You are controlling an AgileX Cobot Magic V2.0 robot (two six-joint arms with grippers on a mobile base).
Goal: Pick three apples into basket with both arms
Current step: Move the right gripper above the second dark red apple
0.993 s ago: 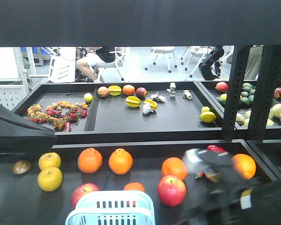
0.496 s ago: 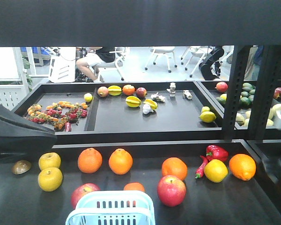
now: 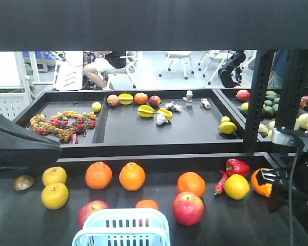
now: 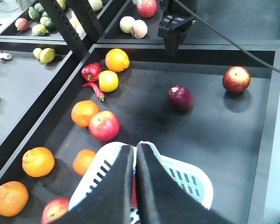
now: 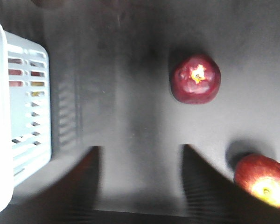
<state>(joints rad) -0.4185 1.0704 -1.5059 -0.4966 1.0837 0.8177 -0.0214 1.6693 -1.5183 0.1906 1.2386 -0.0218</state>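
Observation:
The pale basket (image 3: 120, 225) stands at the table's front edge; something red shows inside it (image 4: 133, 196). My left gripper (image 4: 135, 151) hangs shut right above the basket (image 4: 186, 175), nothing between its fingers. One red apple (image 3: 188, 208) lies just right of the basket, another (image 3: 92, 211) just left. A dark red apple (image 4: 180, 97) and a red apple (image 4: 236, 79) lie farther off. My right gripper (image 5: 141, 156) is open over bare table, the dark apple (image 5: 196, 78) ahead of it and a red apple (image 5: 263, 179) beside its right finger. The right arm (image 3: 297, 179) stands at the right edge.
Several oranges (image 3: 132, 176) lie behind the basket, with yellow fruits (image 3: 55, 195) at the left and a red pepper (image 3: 237, 166) and lemon (image 3: 236, 186) at the right. Black shelf posts (image 3: 256, 102) and a raised tray rim (image 3: 159, 149) border the table behind.
The right arm swept from mid-table out to the right edge, then came back into view there. The basket and fruits have not moved.

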